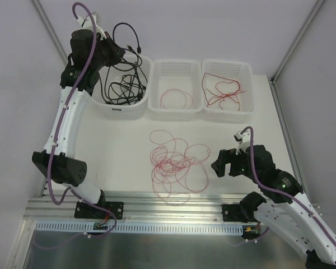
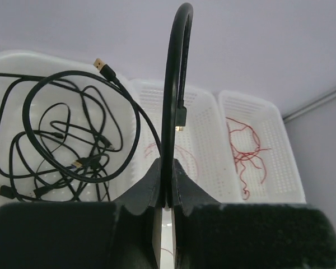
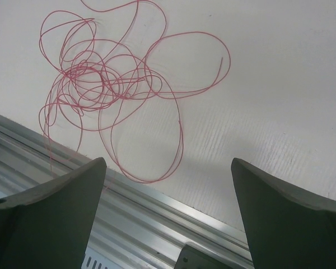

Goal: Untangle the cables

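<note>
Both arms have a job. Nearest, at lower right of the top view, the right gripper (image 1: 227, 166) is spread wide and empty, just right of the pink tangle (image 1: 173, 165) at the centre of the table (image 1: 117, 140). The tangle is many fine loops around one dense core.

Farther back, along the upper frame:
- left bin (image 1: 123, 112), holding the black cables (image 1: 123, 84)
- middle bin (image 1: 176, 114), holding one fine pink loop (image 1: 175, 100)
- right bin (image 1: 227, 116), holding a red wire (image 1: 221, 89)

The left gripper (image 1: 122, 53) hangs over the left bin, pinched on a black cable (image 2: 169, 84).

My read of the step: black and red are sorted, and the pink tangle is next. The next move calls for setting the right fingers over an outer loop, not the core, then drawing it out slowly so the knot does not tighten.

Views:
- The right wrist shows a free end (image 3: 221, 58) at the tangle's upper right, which the top view barely resolves.
- The left wrist shows the pinch itself and a gold plug (image 2: 102, 65), while the top view shows those jaws to the right of the wrist.
</note>
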You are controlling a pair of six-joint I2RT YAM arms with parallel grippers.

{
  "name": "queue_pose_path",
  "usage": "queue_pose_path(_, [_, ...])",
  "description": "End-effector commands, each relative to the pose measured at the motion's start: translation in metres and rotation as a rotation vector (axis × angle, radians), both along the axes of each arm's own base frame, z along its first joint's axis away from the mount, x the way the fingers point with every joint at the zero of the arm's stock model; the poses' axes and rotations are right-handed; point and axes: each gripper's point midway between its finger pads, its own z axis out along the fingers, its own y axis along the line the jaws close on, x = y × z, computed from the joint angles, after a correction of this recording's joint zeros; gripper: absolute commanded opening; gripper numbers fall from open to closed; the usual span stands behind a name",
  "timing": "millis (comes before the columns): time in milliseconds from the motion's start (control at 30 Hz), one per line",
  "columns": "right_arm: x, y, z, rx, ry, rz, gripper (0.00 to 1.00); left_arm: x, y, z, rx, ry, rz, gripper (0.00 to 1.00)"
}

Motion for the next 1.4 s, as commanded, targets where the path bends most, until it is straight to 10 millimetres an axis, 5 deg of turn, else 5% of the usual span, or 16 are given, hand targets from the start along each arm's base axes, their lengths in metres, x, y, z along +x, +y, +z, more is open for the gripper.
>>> queue_pose_path(0, [-0.001, 0.003, 0.002, -0.005, -0.006, 0.029, 0.99, 0.042, 0.021, -0.032, -0.012, 0.062, -0.006, 0.00])
queue_pose_path(167, [0.001, 0.007, -0.004, -0.007, 0.008, 0.042, 1.00, 0.090, 0.053, -0.134, -0.013, 0.269, 0.074, 0.00])
queue_pose_path(333, [0.002, 0.008, -0.007, -0.014, 0.019, 0.042, 1.00, 0.092, 0.074, -0.242, -0.082, 0.516, 0.119, 0.00])
queue_pose_path(433, [-0.001, 0.012, -0.004, -0.001, 0.027, 0.070, 1.00, 0.084, 0.081, -0.264, -0.128, 0.581, 0.120, 0.01])
queue_pose_path(533, [-0.002, 0.014, -0.004, 0.001, 0.028, 0.084, 1.00, 0.077, 0.085, -0.254, -0.139, 0.568, 0.123, 0.21])
queue_pose_path(600, [-0.003, 0.015, -0.004, -0.001, 0.032, 0.096, 1.00, 0.074, 0.081, -0.236, -0.139, 0.532, 0.090, 0.63])
queue_pose_path(700, [-0.005, 0.020, -0.007, -0.003, 0.057, 0.119, 1.00, 0.063, 0.078, -0.194, -0.132, 0.448, 0.070, 0.93])
queue_pose_path(833, [-0.008, 0.033, -0.016, 0.007, 0.116, 0.177, 1.00, 0.031, 0.076, -0.129, -0.125, 0.315, 0.055, 0.99])
queue_pose_path(1033, [-0.005, 0.048, -0.044, -0.084, 0.214, 0.207, 1.00, -0.042, 0.070, -0.080, -0.081, 0.182, 0.015, 0.99])
queue_pose_path(1167, [0.005, 0.060, -0.063, -0.078, 0.266, 0.136, 0.99, -0.097, 0.063, -0.094, -0.088, 0.178, -0.003, 0.99])
queue_pose_path(1233, [0.014, 0.070, -0.075, -0.048, 0.271, 0.115, 1.00, -0.127, 0.058, -0.120, -0.090, 0.204, -0.025, 0.99])
queue_pose_path(1267, [0.016, 0.077, -0.077, -0.018, 0.281, 0.101, 1.00, -0.139, 0.057, -0.154, -0.088, 0.265, -0.031, 0.99])
queue_pose_path(1367, [0.028, 0.095, -0.087, 0.038, 0.287, 0.090, 1.00, -0.171, 0.056, -0.181, -0.076, 0.269, -0.035, 0.99])
